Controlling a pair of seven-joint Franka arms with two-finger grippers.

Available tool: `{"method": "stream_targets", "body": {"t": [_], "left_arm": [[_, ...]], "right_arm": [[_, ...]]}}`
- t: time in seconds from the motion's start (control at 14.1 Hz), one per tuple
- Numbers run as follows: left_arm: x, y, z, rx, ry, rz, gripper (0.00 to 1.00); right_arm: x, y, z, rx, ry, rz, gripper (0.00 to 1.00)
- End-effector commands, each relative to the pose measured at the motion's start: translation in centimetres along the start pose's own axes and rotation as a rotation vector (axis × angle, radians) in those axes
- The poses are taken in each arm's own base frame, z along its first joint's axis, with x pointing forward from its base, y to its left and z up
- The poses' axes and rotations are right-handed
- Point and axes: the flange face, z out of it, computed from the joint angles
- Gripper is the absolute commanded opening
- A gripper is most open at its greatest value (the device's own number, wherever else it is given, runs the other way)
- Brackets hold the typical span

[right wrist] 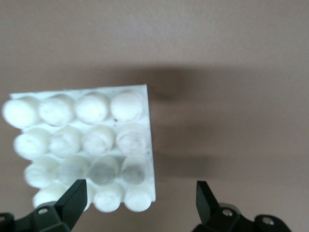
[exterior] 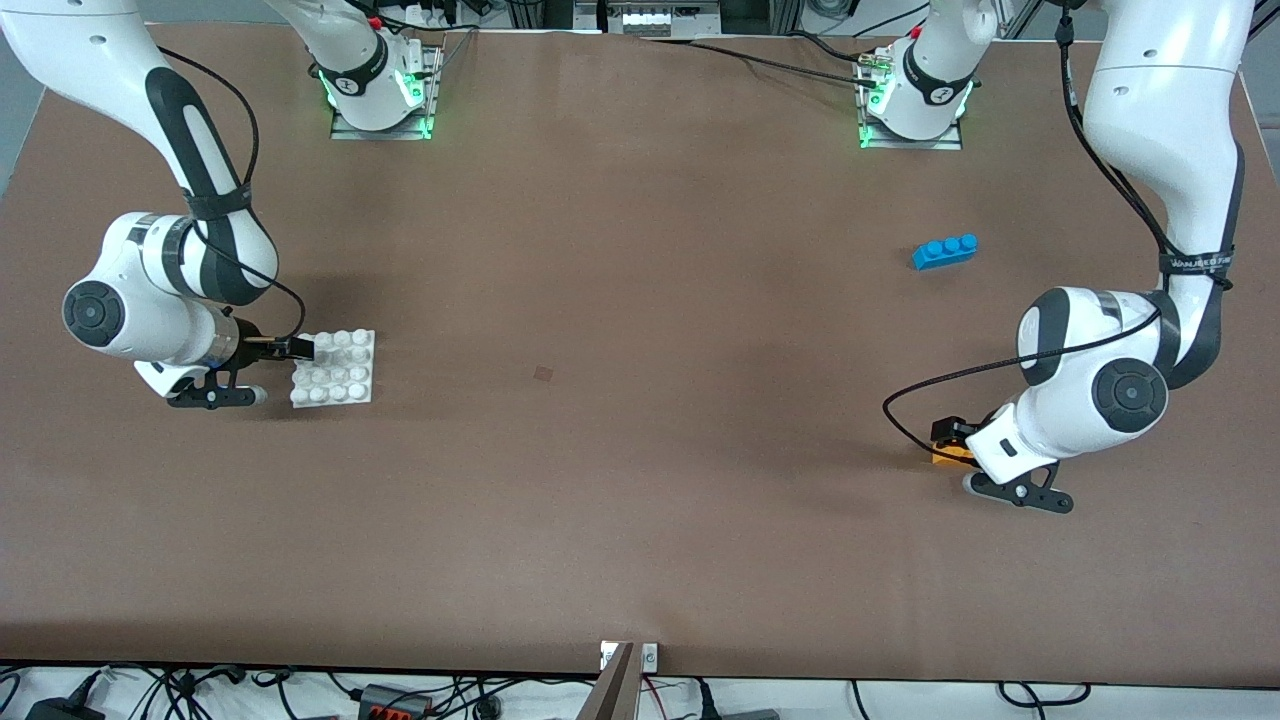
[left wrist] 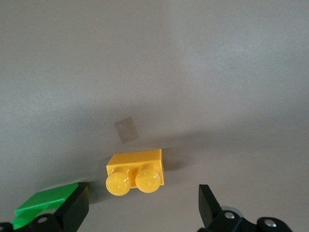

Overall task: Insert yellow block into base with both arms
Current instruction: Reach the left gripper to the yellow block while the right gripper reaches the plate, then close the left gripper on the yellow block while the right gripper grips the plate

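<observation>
The brown bench [exterior: 620, 420] carries everything, and little of the task is judged done: nothing has been lifted and nothing joined.

The white studded base [exterior: 335, 368] lies flat near the bench edge at the right arm's end, about midway between the robots' edge and the front camera's edge. The right claw [right wrist: 137, 205] is low over one edge of the base, its fingers spread wide and holding nothing; in the right wrist view one finger lies over the outer studs and the other over bare bench.

A blue three-stud brick [exterior: 944, 251] lies apart toward the left arm's end, nearer the robots' edge; it is not part of the job.

The yellow block [left wrist: 135, 173] rests on the bench near the left arm's end, studs up. The left claw [left wrist: 142, 210] is above it, fingers fully parted, one to each side, and not touching it. A green brick [left wrist: 46, 205] is seen just beside one finger.

Left to do, by this reading: both grasps, the lifts, the bringing together, and the pressing of block onto base.
</observation>
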Motion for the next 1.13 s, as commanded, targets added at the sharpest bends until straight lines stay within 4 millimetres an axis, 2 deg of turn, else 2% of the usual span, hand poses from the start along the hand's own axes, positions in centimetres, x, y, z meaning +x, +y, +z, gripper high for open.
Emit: {"method": "stream_targets", "body": {"t": [0.0, 0.35, 0.57, 0.71, 0.85, 0.92, 1.06], "left_arm": [[-0.3, -0.2, 1.2, -0.001, -0.013, 0.036, 1.0], [-1.5, -0.2, 3.6, 0.007, 0.039, 0.033, 1.0], [-1.6, -0.4, 3.7, 0.009, 0.037, 0.033, 1.0], [-1.6, -0.5, 3.8, 0.01, 0.038, 0.033, 1.0], [-1.6, -0.5, 4.1, 0.008, 0.034, 0.033, 1.0], [-1.6, -0.5, 4.3, 0.008, 0.034, 0.033, 1.0], [-2.2, -0.3, 5.2, 0.008, 0.047, 0.035, 1.0]], "right_arm": [[-0.9, 0.4, 1.3, 0.085, 0.013, -0.003, 1.0], [-0.7, -0.2, 1.5, 0.157, 0.03, -0.009, 1.0], [-0.6, -0.1, 2.7, 0.168, 0.023, -0.041, 1.0], [-0.4, -0.3, 2.6, 0.193, 0.032, -0.019, 1.0], [-0.3, -0.3, 2.8, 0.194, 0.031, -0.022, 0.76], [-0.3, -0.3, 3.3, 0.196, 0.023, -0.02, 0.68], [-0.2, -0.3, 3.2, 0.196, 0.025, -0.019, 0.57]]}}
